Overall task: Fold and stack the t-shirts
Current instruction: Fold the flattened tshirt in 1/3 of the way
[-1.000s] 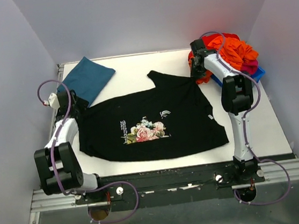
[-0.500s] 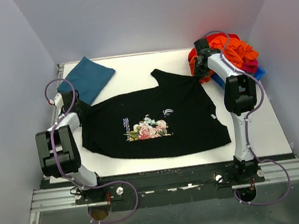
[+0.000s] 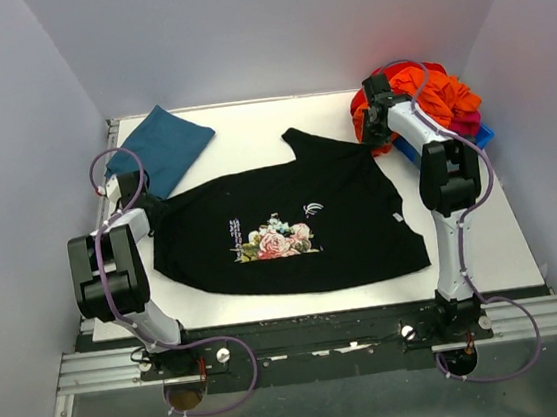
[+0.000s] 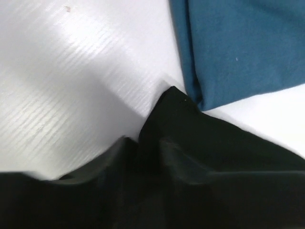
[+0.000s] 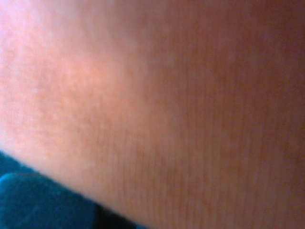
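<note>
The black t-shirt [image 3: 291, 227] with the floral print lies spread, print up, on the white table [image 3: 250, 131]. My left gripper [image 3: 147, 205] is low at a corner of its hem. In the left wrist view the hem corner [image 4: 167, 109] runs between my dark fingers [image 4: 112, 157], which stand apart around it. The folded teal shirt [image 3: 164, 146] [image 4: 238, 47] lies just beyond, at the back left. My right gripper [image 3: 373, 140] is shut on the black shirt's right shoulder, which is pulled up into a point there.
A heap of orange and red clothes [image 3: 427, 96] fills a blue bin [image 3: 482, 135] at the back right, against my right wrist. Blurred orange cloth [image 5: 167, 95] fills the right wrist view. Grey walls close in the table on three sides.
My left arm has moved down onto the hem corner and its jaws have narrowed around it. The black shirt has slid slightly to the right with my right gripper.
</note>
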Robot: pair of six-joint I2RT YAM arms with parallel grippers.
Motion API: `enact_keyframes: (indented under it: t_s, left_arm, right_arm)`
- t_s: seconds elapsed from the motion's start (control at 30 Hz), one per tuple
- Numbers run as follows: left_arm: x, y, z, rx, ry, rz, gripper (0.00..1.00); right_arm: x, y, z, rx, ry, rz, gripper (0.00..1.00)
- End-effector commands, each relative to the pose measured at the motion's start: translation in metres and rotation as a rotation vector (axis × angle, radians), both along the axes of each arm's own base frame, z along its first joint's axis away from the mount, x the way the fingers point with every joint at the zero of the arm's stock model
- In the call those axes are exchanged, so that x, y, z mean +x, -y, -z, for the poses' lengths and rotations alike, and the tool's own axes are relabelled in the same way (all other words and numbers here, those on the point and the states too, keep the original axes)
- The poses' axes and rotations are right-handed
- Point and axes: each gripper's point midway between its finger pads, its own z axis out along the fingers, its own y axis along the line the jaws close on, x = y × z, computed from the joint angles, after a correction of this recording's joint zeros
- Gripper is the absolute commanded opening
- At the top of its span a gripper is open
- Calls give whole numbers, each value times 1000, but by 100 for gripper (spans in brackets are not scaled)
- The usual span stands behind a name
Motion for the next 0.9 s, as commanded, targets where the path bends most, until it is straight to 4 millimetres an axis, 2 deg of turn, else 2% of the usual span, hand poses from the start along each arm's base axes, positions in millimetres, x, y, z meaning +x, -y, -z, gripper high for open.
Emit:
enact_keyframes:
  t_s: [0.0,0.07,0.1,0.23,0.4,0.5,0.57,0.63,0.7,0.73,0.87]
  left_arm:
    - [-3,17,16,-81,-34,55,27]
    - [-4,20,11,-94,-8,52,6]
    - [-8,21,10,-98,-6,50,0]
    - [-22,28,6,-121,8,43,0]
    - [-51,46,3,-131,23,60,0]
    - [-55,58,-1,-127,39,90,0]
    - [-49,59,-7,-116,60,108,19]
    - [-39,56,-18,-92,85,116,44]
    - [-26,52,-34,-68,128,119,59]
    - [-18,50,-43,-58,153,118,63]
    - [15,42,-72,-29,214,107,63]
  right_arm:
    - [0,6,-24,-10,48,5,1]
    - [-3,8,-23,-15,43,11,1]
    - [-4,9,-23,-18,42,14,1]
    - [-15,17,-20,-46,20,29,1]
    - [-32,44,-17,-81,-7,96,1]
    - [-34,60,-17,-77,-7,129,1]
    - [-32,64,-22,-71,5,138,1]
    - [-30,65,-27,-69,16,136,1]
    - [-28,62,-29,-52,23,125,1]
    - [-26,60,-31,-45,30,124,1]
    - [-23,59,-30,-38,32,117,1]
